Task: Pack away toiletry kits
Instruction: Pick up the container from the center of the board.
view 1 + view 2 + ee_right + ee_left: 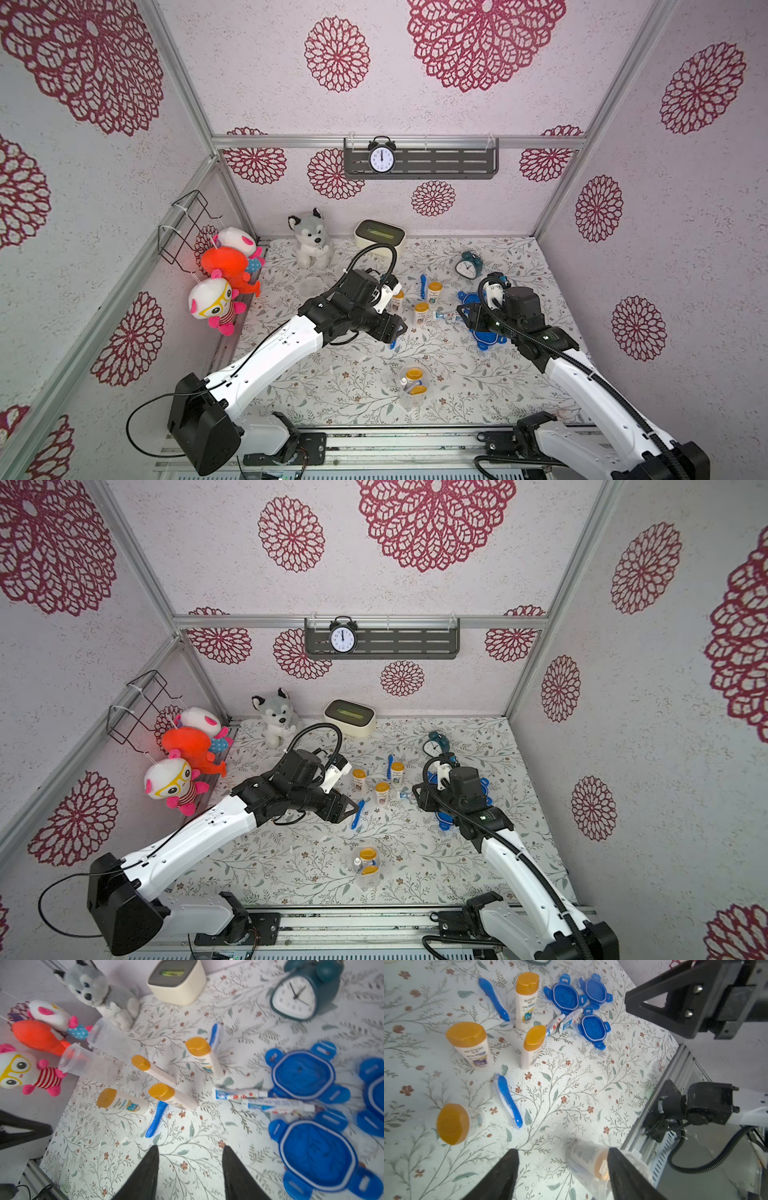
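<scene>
L gripper [562, 1150]: fingers [506, 1172] wide apart, nothing betw. them; hangs high over toothbrush [508, 1103], prob. next pick. R gripper [190, 1148]: jaws parted, empty, facing toothpaste tubes [239, 1094]. The toothbrush lies flat, long axis roughly front-to-back, far end by the upright bottles [469, 1043]. Tubes flat, side by side, long axes across table [104, 1147], ends against blue lids [301, 1074]. Filled cup [411, 388] nr front edge, unlidded, orange caps up.
</scene>
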Controlling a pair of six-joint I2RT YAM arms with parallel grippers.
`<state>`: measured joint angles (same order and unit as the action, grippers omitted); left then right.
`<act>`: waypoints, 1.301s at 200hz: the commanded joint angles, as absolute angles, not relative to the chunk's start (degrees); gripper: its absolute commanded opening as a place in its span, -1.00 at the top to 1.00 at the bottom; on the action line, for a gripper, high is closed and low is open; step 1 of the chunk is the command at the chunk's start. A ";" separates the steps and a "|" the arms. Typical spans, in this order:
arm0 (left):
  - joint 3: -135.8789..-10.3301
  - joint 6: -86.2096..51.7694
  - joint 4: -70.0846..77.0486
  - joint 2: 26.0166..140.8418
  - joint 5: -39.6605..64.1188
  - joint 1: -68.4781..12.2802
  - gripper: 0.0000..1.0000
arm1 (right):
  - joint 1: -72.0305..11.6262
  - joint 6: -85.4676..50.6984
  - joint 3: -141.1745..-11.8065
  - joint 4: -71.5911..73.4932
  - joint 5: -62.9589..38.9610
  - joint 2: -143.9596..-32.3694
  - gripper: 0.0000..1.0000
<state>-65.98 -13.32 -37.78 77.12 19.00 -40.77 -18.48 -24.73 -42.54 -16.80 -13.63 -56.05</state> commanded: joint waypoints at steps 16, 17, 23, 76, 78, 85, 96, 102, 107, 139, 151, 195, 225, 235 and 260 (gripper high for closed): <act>-66.44 -4.20 -44.34 75.91 22.89 -47.24 -0.29 | -13.01 -28.04 -40.84 -18.87 -19.16 -55.08 0.00; -66.44 -4.12 -44.45 75.92 22.74 -47.40 -0.29 | -12.88 -28.08 -40.77 -18.75 -19.29 -55.09 0.00; -66.45 -3.17 -44.70 76.09 21.64 -48.67 -0.28 | -12.14 -28.23 -40.37 -18.11 -20.26 -55.23 0.00; -65.15 0.86 -43.58 77.74 14.97 -53.41 -0.05 | -8.46 -28.72 -39.55 -14.87 -27.37 -56.69 0.01; -65.24 0.94 -43.77 77.93 14.75 -53.47 -0.04 | -8.38 -28.80 -39.55 -14.75 -27.56 -56.69 0.01; -65.58 1.18 -44.17 78.70 13.71 -53.82 -0.02 | -8.03 -28.92 -39.50 -14.50 -28.15 -56.60 0.01; -66.19 1.52 -45.07 79.92 11.97 -54.35 0.02 | -7.54 -29.07 -39.46 -14.19 -29.04 -56.46 0.01; -66.52 1.79 -45.82 80.58 11.70 -54.49 0.04 | -7.35 -29.07 -39.39 -14.14 -29.17 -56.38 0.01; -66.90 1.92 -46.25 81.16 11.88 -54.62 0.06 | -7.18 -28.99 -39.38 -14.13 -29.25 -56.28 0.01; -67.46 2.67 -46.57 82.79 13.55 -55.19 0.13 | -5.52 -28.30 -38.85 -14.37 -29.52 -56.49 0.02; -67.56 2.96 -46.61 83.17 12.76 -55.28 0.22 | -4.95 -28.39 -38.51 -14.04 -30.09 -56.61 0.03; -68.20 3.25 -47.37 84.46 12.86 -55.68 0.46 | -3.40 -28.69 -37.55 -13.44 -30.85 -56.38 0.03; -68.20 3.16 -47.58 84.72 13.43 -55.81 0.53 | -2.09 -28.39 -37.18 -12.88 -31.89 -57.47 0.03; -68.29 3.14 -47.74 84.88 13.67 -55.90 0.52 | -1.72 -28.46 -37.05 -12.51 -32.31 -57.87 0.04; -68.12 2.91 -47.80 85.40 13.21 -56.12 0.53 | -1.18 -28.65 -36.92 -11.88 -32.97 -58.42 0.05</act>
<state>-66.83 1.96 -47.51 84.49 12.97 -55.35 -1.98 -28.12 -37.04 -13.93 -31.00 -58.11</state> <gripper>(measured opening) 0.238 0.475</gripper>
